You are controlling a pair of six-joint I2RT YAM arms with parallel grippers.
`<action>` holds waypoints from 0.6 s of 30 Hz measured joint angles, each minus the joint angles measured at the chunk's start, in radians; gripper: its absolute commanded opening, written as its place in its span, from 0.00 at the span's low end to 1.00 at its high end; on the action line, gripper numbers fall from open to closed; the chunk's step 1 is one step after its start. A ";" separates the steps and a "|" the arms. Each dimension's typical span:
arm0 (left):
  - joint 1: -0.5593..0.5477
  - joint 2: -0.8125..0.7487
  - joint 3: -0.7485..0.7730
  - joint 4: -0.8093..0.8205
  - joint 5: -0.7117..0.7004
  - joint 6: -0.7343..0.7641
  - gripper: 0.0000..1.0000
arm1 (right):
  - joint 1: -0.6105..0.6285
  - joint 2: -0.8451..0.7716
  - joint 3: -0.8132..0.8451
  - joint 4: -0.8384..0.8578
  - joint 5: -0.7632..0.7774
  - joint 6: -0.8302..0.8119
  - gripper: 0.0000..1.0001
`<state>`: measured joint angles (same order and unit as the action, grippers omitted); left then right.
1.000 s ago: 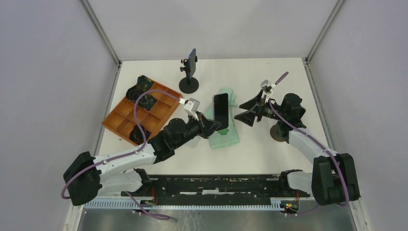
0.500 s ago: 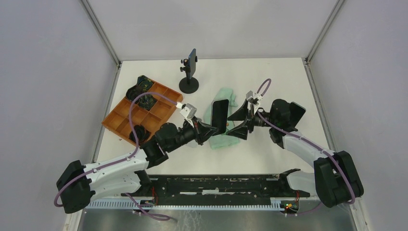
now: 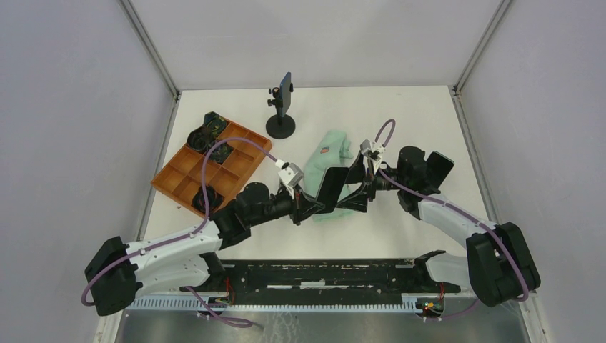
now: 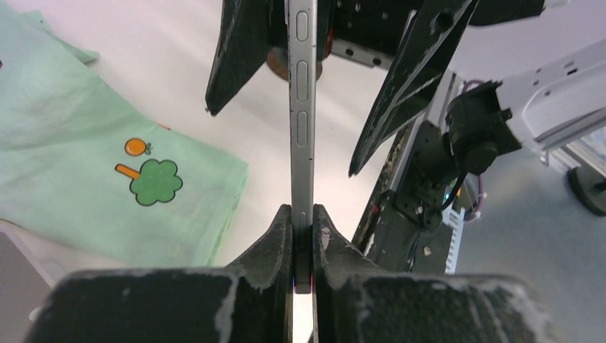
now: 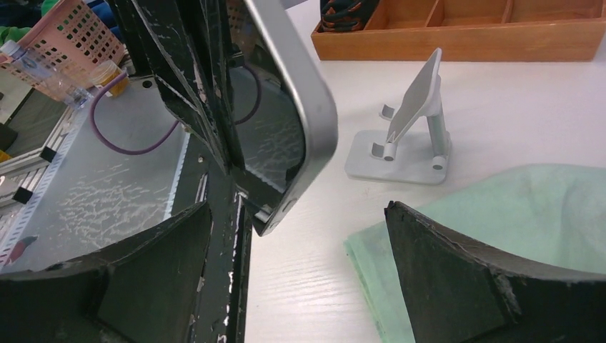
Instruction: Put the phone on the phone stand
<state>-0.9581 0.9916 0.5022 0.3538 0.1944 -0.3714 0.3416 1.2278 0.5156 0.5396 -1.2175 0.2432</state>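
My left gripper is shut on the bottom end of the dark phone and holds it on edge above the table's near middle. In the left wrist view the phone's silver edge runs straight up from my shut left gripper. My right gripper is open, and its fingers stand either side of the phone's far end without touching it. In the right wrist view the phone hangs between the spread jaws of my right gripper. The small silver phone stand stands behind it; in the top view my left arm hides it.
A green cloth lies under and behind the phone. An orange compartment tray with dark items sits at the left. A black round-based holder with a blue phone stands at the back.
My left gripper kept hold of the phone and lowered it a little, drawing it nearer. My right gripper moved nearer and now straddles the phone's far end.
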 measured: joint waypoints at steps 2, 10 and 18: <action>0.000 -0.007 0.000 -0.035 0.011 0.022 0.02 | 0.000 -0.002 0.005 -0.011 -0.009 -0.010 0.98; 0.000 -0.069 0.000 -0.110 0.053 0.067 0.02 | 0.000 -0.038 0.014 -0.031 -0.016 -0.006 0.96; 0.010 -0.066 -0.008 -0.111 0.112 0.068 0.02 | 0.001 -0.055 0.014 0.016 -0.021 0.062 0.89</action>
<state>-0.9478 0.9257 0.4942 0.2424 0.3061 -0.3035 0.3424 1.1728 0.5293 0.5560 -1.2388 0.3050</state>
